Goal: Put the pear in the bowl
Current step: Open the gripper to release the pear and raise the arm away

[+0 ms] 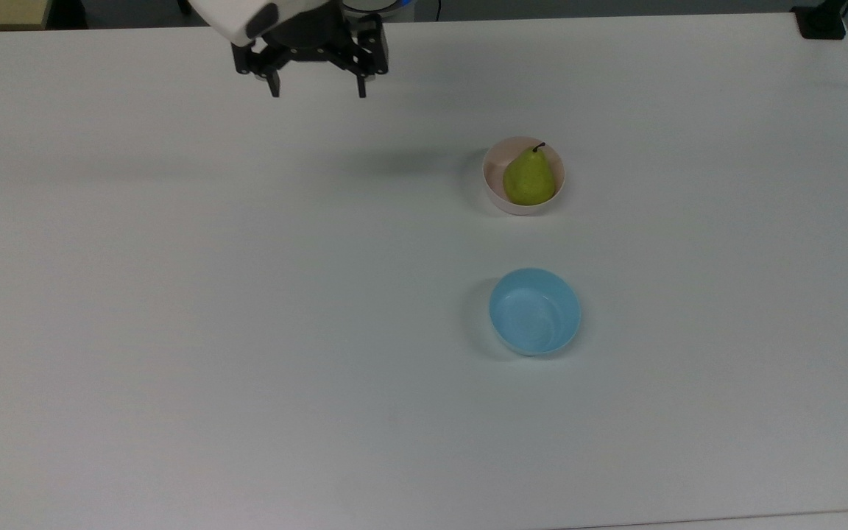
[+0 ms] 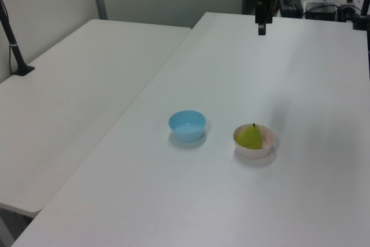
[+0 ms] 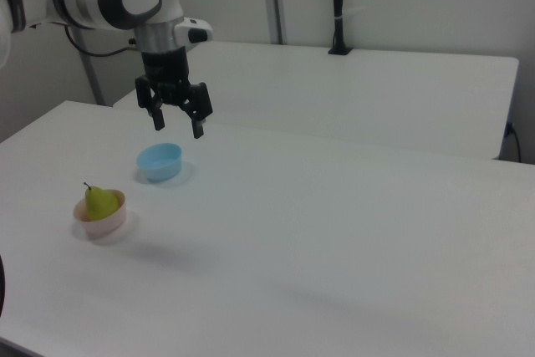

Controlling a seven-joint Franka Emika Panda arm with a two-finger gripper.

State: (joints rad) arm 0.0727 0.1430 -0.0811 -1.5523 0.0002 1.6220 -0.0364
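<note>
The pear (image 1: 528, 177) sits in the bowl (image 1: 495, 197); the pincer (image 1: 317, 93), spread wide, apparently holds nothing.

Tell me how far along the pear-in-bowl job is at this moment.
Done: the pear sits inside the pink bowl, stem up. In hand: nothing; the gripper is open and empty, well off toward the top view's upper left. Left: nothing visible for the placement itself. The blue bowl stays empty.

Two things stood on the white table (image 1: 247, 294): the pink bowl (image 1: 496, 197) holding the pear (image 1: 528, 178), and a light blue bowl (image 1: 534, 311) just nearer the front edge. The rest lay open, gripper (image 1: 317, 92) high by the far edge.
</note>
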